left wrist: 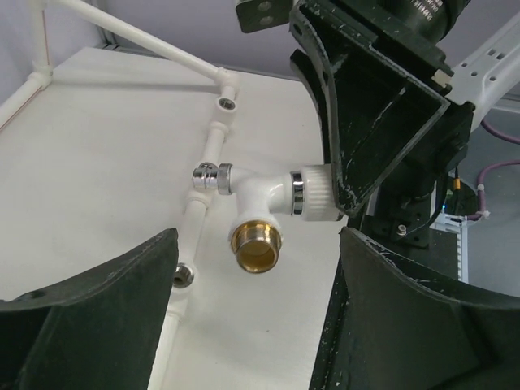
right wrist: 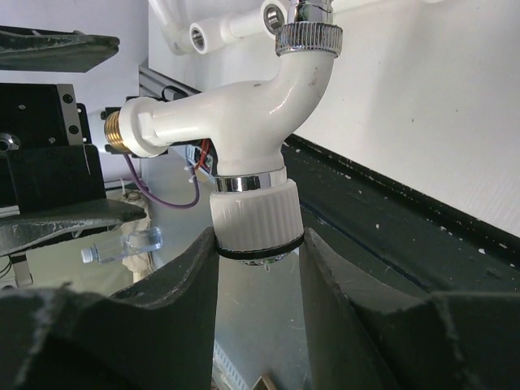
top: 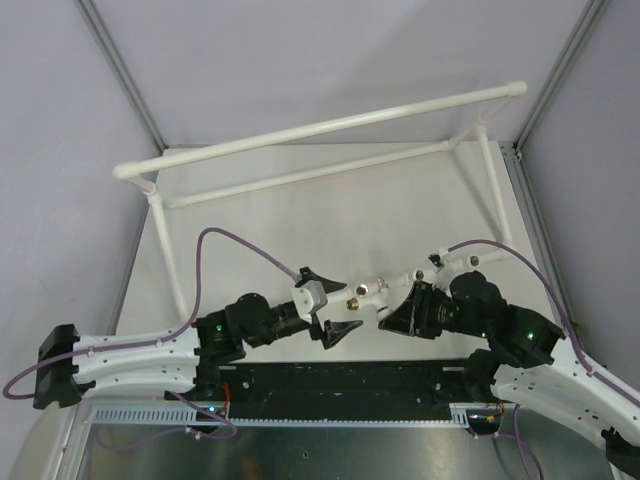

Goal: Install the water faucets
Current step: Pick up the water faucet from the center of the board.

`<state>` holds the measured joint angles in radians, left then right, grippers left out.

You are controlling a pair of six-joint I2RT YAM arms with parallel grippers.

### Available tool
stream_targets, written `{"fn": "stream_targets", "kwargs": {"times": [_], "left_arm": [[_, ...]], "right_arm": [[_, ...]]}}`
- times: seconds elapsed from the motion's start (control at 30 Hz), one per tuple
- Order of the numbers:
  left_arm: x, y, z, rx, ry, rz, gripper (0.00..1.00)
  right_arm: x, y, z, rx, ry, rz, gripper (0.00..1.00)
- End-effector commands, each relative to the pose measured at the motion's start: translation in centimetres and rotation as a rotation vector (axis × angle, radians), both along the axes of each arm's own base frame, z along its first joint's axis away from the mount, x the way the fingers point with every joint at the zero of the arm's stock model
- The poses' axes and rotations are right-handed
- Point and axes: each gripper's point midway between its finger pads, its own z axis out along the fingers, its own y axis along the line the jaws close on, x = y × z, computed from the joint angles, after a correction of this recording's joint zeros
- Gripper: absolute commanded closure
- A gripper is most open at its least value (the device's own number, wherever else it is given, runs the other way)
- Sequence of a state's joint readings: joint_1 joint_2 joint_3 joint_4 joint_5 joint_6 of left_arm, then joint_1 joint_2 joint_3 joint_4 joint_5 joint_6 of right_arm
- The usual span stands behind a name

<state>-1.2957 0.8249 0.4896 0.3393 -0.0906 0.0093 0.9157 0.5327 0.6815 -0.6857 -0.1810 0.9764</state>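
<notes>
The right gripper is shut tight on the faucet. Its two fingers pinch the round knob, one on each side. I think it holds the knob because that is the fat, ridged part, so it will not slip. That grip also leaves the other ends free.

The faucet hangs in the air above the table, between the two arms. It touches nothing but the right gripper. The spout points away from that gripper. The brass end sticks out to the side, toward the left gripper. I think it is held this way so the other gripper can reach it.

The left gripper is open wide and holds nothing. Its fingers stand on each side of the faucet but do not touch it. It looks ready to take the faucet.

Behind the faucet lies the pipe. It has sockets with round metal holes. The holes face the arms, so a brass end can screw in. The ones in view look empty, so this faucet is not yet in. The brass end must line up straight with a hole, or the threads may catch crooked.
</notes>
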Motion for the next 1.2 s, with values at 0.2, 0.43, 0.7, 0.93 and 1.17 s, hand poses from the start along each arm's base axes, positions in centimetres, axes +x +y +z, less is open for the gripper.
{"fn": "stream_targets", "kwargs": {"times": [0.2, 0.43, 0.7, 0.93, 1.17], "left_arm": [[-0.9, -2.0, 2.8, -0.059, -0.023, -0.061, 0.27], [-0.9, -2.3, 2.2, -0.042, -0.017, -0.065, 0.3], [-0.8, -2.6, 2.7, -0.042, -0.026, -0.07, 0.34], [-0.9, -3.3, 2.7, -0.025, -0.023, -0.084, 0.44], [-1.0, -3.6, 1.9, 0.02, -0.019, -0.098, 0.48]], "right_arm": [[-0.2, 0.5, 2.7, 0.074, -0.035, 0.005, 1.0], [-0.5, 0.5, 3.2, 0.093, -0.04, 0.015, 1.0], [-0.5, 0.6, 3.3, 0.099, -0.038, 0.018, 1.0], [-0.6, 0.7, 3.2, 0.095, -0.035, 0.02, 1.0], [-0.8, 0.2, 3.4, 0.103, -0.043, 0.01, 1.0]]}}
